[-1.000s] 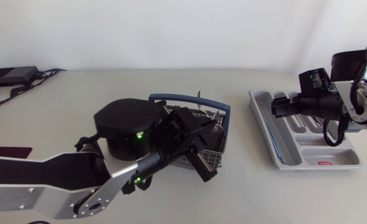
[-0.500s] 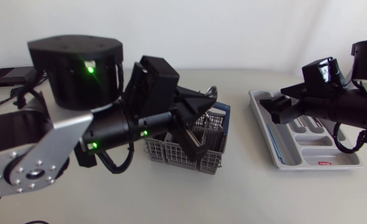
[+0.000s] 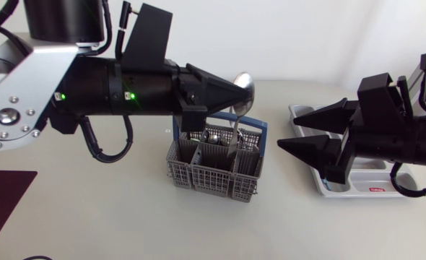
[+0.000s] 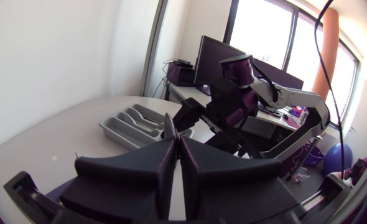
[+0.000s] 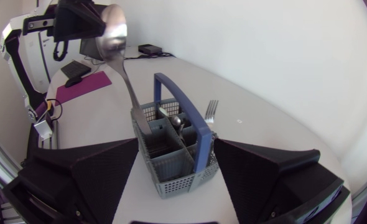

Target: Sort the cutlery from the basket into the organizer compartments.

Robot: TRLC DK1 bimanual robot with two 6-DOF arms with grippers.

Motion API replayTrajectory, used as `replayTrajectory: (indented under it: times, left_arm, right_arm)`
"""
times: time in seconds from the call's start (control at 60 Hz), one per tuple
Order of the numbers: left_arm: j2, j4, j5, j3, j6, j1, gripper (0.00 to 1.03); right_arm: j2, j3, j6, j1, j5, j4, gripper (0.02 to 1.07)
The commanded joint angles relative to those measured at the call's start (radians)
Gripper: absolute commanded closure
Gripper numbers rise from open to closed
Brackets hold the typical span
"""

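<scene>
Pinching a spoon [image 3: 243,84] over the basket [image 3: 198,175], the left gripper [image 3: 235,93] faces the spread right gripper [image 3: 289,132] at the organizer's [image 3: 377,192] edge.

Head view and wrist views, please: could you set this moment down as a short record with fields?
spoon: bowl up, handle hanging down toward the basket
left jaws: shut on the spoon, above the basket
right jaws: open wide, empty, over the organizer end nearest the basket
basket contents: fork and more cutlery
organizer contents: mostly hidden by the right arm
</scene>
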Motion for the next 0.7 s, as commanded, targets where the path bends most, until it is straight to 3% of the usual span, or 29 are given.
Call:
replayTrajectory:
  times: [0.0,0.167,0.367,0.683]
  left_arm:
    - [0.041,-0.005,0.063,0.048,-0.050,0.024,0.96]
    - [0.089,-0.003,0.175,0.074,-0.112,0.048,0.96]
    - [0.122,0.006,0.253,0.102,-0.168,0.059,0.96]
    - [0.145,0.029,0.321,0.111,-0.229,0.061,0.96]
  right_arm:
    - [-0.012,-0.005,-0.011,0.024,-0.039,-0.017,0.20]
    - [0.006,0.003,0.000,0.062,-0.082,-0.017,0.20]
    - [0.028,0.012,0.015,0.093,-0.134,-0.017,0.21]
    - [0.072,0.053,0.049,0.121,-0.183,0.000,0.29]
